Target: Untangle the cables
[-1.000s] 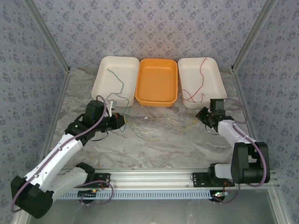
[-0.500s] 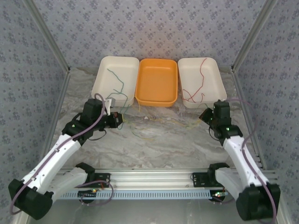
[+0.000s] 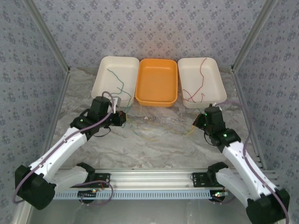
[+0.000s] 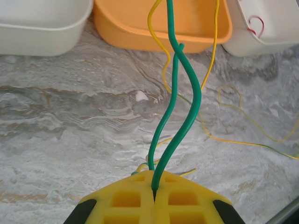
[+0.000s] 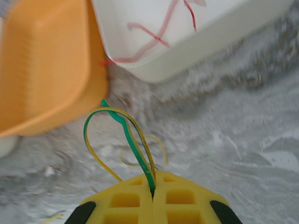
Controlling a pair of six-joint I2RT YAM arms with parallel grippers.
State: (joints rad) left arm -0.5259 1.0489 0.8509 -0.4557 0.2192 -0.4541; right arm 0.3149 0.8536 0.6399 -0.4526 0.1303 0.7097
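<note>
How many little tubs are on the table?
3, in a row at the far side: the left white tub, the orange tub in the middle, the right white tub.

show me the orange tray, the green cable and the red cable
orange tray (image 3: pixel 156 84), top external view, bare floor
green cable (image 4: pixel 170 23), left wrist view, upper straight stretch
red cable (image 5: pixel 159 37), right wrist view, blurred middle stretch

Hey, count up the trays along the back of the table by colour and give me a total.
White trays: 2, the left white tray and the right white tray
Orange trays: 1, the orange tray between them
Total: 3
</note>
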